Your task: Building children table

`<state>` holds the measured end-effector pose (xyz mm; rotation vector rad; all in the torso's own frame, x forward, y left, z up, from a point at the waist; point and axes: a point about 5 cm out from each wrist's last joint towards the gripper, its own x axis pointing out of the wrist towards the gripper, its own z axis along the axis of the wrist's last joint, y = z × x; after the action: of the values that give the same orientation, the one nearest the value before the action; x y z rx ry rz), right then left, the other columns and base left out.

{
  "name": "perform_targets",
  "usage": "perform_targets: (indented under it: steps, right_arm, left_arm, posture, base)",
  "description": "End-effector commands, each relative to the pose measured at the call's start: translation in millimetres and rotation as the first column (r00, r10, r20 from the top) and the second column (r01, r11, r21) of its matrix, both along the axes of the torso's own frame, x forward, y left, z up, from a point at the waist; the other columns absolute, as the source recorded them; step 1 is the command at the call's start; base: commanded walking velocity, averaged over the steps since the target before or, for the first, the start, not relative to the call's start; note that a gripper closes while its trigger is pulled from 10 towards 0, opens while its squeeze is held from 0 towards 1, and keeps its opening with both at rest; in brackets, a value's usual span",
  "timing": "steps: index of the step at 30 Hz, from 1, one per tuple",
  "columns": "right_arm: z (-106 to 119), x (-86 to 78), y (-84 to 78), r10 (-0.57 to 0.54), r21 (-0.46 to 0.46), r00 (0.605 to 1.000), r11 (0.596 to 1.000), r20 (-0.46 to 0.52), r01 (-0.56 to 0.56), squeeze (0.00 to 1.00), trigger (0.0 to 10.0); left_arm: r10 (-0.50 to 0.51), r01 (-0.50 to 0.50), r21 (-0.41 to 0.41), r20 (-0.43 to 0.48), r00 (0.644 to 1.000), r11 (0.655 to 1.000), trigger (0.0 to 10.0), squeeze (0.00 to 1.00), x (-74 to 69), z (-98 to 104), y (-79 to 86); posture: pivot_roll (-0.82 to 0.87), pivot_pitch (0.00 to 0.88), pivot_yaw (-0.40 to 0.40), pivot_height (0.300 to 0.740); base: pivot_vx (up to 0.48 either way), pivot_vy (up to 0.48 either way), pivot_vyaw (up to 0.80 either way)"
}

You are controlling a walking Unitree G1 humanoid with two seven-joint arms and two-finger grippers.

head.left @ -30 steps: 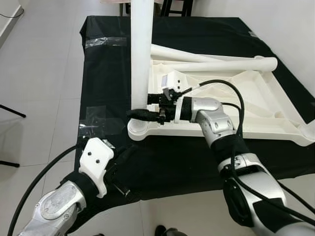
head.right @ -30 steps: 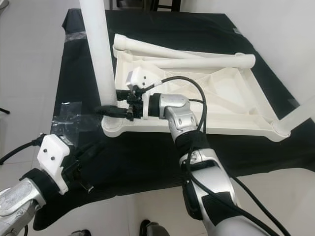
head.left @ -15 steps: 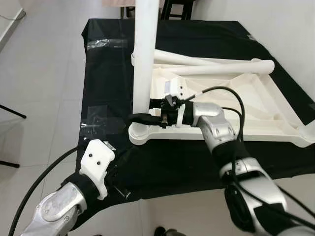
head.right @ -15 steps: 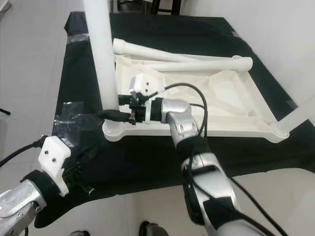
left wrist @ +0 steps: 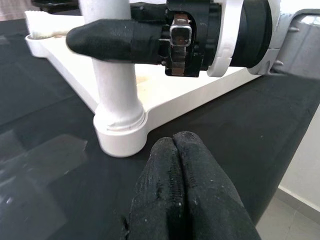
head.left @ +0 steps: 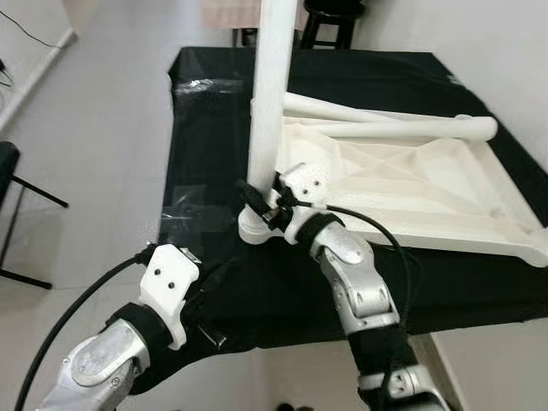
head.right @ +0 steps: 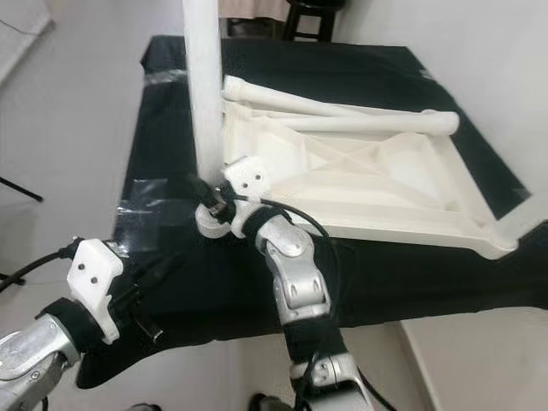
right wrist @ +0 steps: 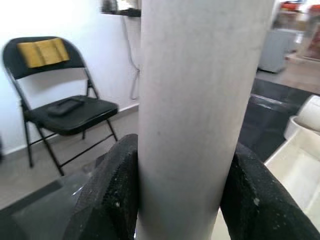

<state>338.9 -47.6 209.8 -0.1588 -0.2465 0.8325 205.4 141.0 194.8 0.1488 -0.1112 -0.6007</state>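
Note:
A white plastic table top [head.left: 411, 184] lies upside down on a black cloth [head.left: 214, 111]. One white leg [head.left: 270, 94] stands upright in its near-left corner socket [left wrist: 120, 135]. My right gripper [head.left: 254, 195] is shut on this leg just above the socket, with its black fingers [right wrist: 112, 195] on both sides of the tube. Two loose legs [head.left: 394, 128] lie across the far edge of the top. My left gripper [left wrist: 176, 150] is shut and holds nothing. It hovers low over the cloth, a short way in front of the socket.
Patches of clear tape [head.left: 184, 201] hold the cloth down at the left. A dark stool [head.left: 330, 17] stands beyond the far edge. A black folding chair [right wrist: 55, 100] stands off to the side on the tiled floor. A white wall runs along the right.
The whole view has shifted. My right arm now reaches the leg's base from the near side instead of from the right, still shut on the leg. The left gripper stays put.

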Motion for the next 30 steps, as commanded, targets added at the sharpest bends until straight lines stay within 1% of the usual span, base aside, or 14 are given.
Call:
perform_targets:
  steps: [1, 7, 8, 9, 10, 11, 12, 14, 15, 17, 20, 24, 25, 30]
  right_arm:
    - [-19, -1.9, 2.4, 0.141, -0.129, 0.989, 0.981, -0.044, -0.146, 1.0, 10.0]
    - [-7, -6.1, 5.5, 0.304, -0.117, 0.952, 0.945, -0.033, -0.306, 1.0, 10.0]
    - [-1, -9.6, 5.2, 0.381, -0.127, 0.924, 0.915, -0.039, -0.383, 0.24, 10.0]
    - [-1, -9.6, 5.2, 0.381, -0.127, 0.924, 0.915, -0.039, -0.383, 0.24, 10.0]
    - [6, -11.1, 3.6, 0.482, -0.164, 0.875, 0.861, -0.047, -0.482, 0.0, 10.0]
    - [11, -9.7, 1.6, 0.558, -0.195, 0.827, 0.805, -0.071, -0.56, 0.0, 10.0]
    - [11, -9.7, 1.6, 0.558, -0.195, 0.827, 0.805, -0.071, -0.56, 0.0, 10.0]
    - [20, -4.4, -0.4, 0.64, -0.219, 0.759, 0.729, -0.119, -0.649, 0.0, 10.0]
    - [20, -4.4, -0.4, 0.64, -0.219, 0.759, 0.729, -0.119, -0.649, 0.0, 10.0]
    - [28, -0.5, 0.8, 0.699, -0.213, 0.7, 0.669, -0.147, -0.713, 0.0, 10.0]
    - [35, 4.0, 3.3, 0.743, -0.19, 0.648, 0.621, -0.165, -0.76, 0.0, 10.0]
    - [36, 5.4, 4.2, 0.751, -0.182, 0.638, 0.612, -0.171, -0.769, 0.0, 10.0]
    - [36, 7.1, 4.3, 0.754, -0.175, 0.631, 0.607, -0.182, -0.775, 0.0, 0.0]
    - [35, 8.1, 2.5, 0.758, -0.167, 0.622, 0.6, -0.194, -0.783, 0.0, 0.0]
  left_arm:
    - [0.014, -0.014, 0.014, -0.005, 1.0, 1.0, 10.0, 0.0, -0.4, 0, 5.1]
    - [0.009, -0.009, 0.01, -0.002, 1.0, 1.0, 10.0, 0.0, 0.3, 1, 3.2]
    - [0.0, 0.0, 0.008, -0.006, 1.0, 1.0, 10.0, 0.0, 0.0, -1, 1.0]
    - [0.0, 0.0, 0.008, -0.006, 1.0, 1.0, 10.0, 0.0, 0.0, -1, 1.0]
    - [-0.004, 0.004, 0.007, -0.008, 1.0, 1.0, 10.0, 0.0, -0.2, -1, -0.2]
    - [-0.005, 0.005, 0.008, -0.007, 1.0, 1.0, 10.0, 0.0, 0.0, -1, -0.5]
    - [-0.005, 0.005, 0.008, -0.007, 1.0, 1.0, 10.0, 0.0, 0.0, -1, -0.5]
    - [0.0, 0.0, 0.009, -0.005, 1.0, 1.0, 10.0, 0.0, 0.1, -1, 0.4]
    - [0.0, 0.0, 0.009, -0.005, 1.0, 1.0, 10.0, 0.0, 0.1, -1, 0.4]
    - [0.005, -0.005, 0.011, -0.005, 1.0, 1.0, 10.0, 0.0, -0.1, -1, 1.3]
    - [0.009, -0.009, 0.014, -0.004, 1.0, 1.0, 10.0, 0.0, -0.3, -1, 1.9]
    - [0.01, -0.01, 0.015, -0.004, 1.0, 1.0, 10.0, 0.0, -0.4, -1, 2.1]
    - [0.011, -0.011, 0.016, -0.004, 1.0, 1.0, 10.0, 0.0, -0.5, -1, 2.1]
    - [0.013, -0.013, 0.018, -0.005, 1.0, 1.0, 10.0, 0.0, -0.9, -1, 2.1]
  posture:
    - [0.11, 0.229, -0.131, 0.74]
    - [0.11, 0.228, -0.131, 0.74]
    - [0.11, 0.226, -0.132, 0.74]
    - [0.11, 0.226, -0.132, 0.74]
    - [0.11, 0.227, -0.133, 0.74]
    - [0.12, 0.225, -0.136, 0.74]
    - [0.12, 0.225, -0.136, 0.74]
    - [0.13, 0.228, -0.143, 0.74]
    - [0.13, 0.228, -0.143, 0.74]
    - [0.13, 0.231, -0.145, 0.74]
    - [0.14, 0.233, -0.148, 0.74]
    - [0.14, 0.233, -0.148, 0.74]
    - [0.14, 0.235, -0.148, 0.74]
    - [0.14, 0.239, -0.148, 0.74]
  base:
    - [0.0, 0.0, 0.0]
    - [0.0, 0.0, 0.0]
    - [0.0, 0.0, 0.0]
    - [0.0, 0.0, 0.0]
    - [0.0, 0.0, 0.0]
    - [0.0, 0.0, 0.0]
    - [0.0, 0.0, 0.0]
    - [0.0, 0.0, 0.0]
    - [0.0, 0.0, 0.0]
    - [0.0, 0.0, 0.0]
    - [0.0, 0.0, 0.0]
    - [0.0, 0.0, 0.0]
    - [0.0, 0.0, 0.0]
    - [0.0, 0.0, 0.0]
